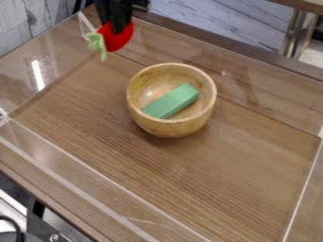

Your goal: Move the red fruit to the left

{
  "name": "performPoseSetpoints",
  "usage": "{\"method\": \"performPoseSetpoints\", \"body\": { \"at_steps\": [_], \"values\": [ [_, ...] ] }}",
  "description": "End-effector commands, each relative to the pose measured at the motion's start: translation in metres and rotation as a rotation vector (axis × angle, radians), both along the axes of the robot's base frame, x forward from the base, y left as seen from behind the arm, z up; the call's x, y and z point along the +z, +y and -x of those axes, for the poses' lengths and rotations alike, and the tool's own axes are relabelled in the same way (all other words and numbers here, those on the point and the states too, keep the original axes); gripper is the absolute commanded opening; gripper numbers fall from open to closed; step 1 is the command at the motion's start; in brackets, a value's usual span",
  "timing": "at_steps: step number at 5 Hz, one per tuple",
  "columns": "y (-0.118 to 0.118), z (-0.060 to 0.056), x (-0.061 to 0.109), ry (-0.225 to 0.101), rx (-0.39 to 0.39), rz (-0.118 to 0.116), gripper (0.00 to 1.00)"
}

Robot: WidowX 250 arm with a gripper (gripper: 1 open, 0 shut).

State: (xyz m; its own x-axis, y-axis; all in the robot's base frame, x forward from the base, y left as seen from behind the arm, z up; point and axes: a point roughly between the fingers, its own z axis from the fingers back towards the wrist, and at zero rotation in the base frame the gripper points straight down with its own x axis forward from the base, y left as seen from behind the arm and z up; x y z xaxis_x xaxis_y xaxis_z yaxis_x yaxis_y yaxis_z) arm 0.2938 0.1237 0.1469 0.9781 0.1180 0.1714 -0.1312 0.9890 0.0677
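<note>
At the upper left, beyond the wooden bowl [142,117], the tool [116,16] reaches down from the top edge, its upper part cut off and its fingers dark and hard to separate. It grasps the red toy fruit [117,36], whose top is hidden, above the desk [76,132]; green leaves [96,42] point left. Farther right, the bowl holds a green block [172,101].

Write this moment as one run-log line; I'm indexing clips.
gripper: shut on red fruit | fruit: off the table, left of bowl | green block: in bowl
</note>
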Motion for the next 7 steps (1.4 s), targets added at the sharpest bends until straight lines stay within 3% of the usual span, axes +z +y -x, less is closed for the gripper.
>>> {"method": "performPoseSetpoints", "body": {
  "at_steps": [1, 2, 4, 6, 7],
  "values": [
    [0.020, -0.006, 0.016, -0.053, -0.035, -0.039, 0.00],
    [0.036, -0.010, 0.012, -0.048, -0.065, -0.046, 0.00],
    [0.039, -0.031, 0.006, -0.033, 0.004, -0.060, 0.00],
    [0.070, -0.035, -0.005, -0.019, -0.006, -0.070, 0.00],
    [0.083, -0.037, -0.016, 0.014, 0.052, -0.073, 0.00]
  ]
}}
